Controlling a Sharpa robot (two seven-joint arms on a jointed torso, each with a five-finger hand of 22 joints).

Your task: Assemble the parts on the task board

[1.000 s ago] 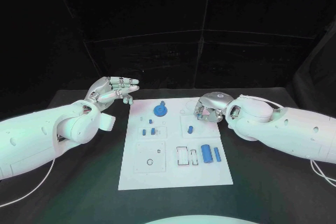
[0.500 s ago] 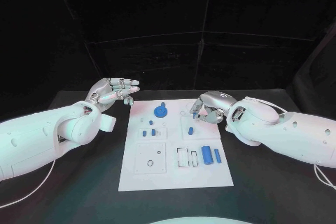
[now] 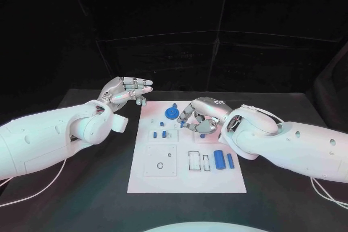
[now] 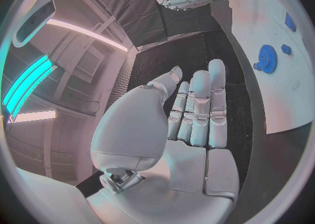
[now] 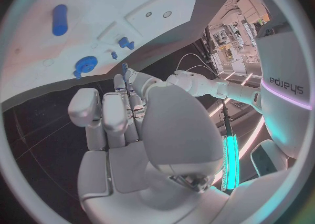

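the right hand (image 3: 197,117) covers part of the task board (image 3: 187,179), and whether its curled fingers pinch a small blue peg (image 3: 202,136) under them cannot be told. the tiny parts by the blue gear (image 3: 172,113) are too small to name.

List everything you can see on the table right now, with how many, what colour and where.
Table: one, black, under everything.
Task board: one, white, table's middle.
Gear: one, blue, board's far end.
Small pegs: a few, blue, board's middle, left of centre.
Cylinders: two, blue, lying side by side near the board's right edge.
Left hand: silver, raised off the board's far left corner, holding nothing.
Right hand: silver, over the board's far right part, fingers curled; any part held cannot be told.
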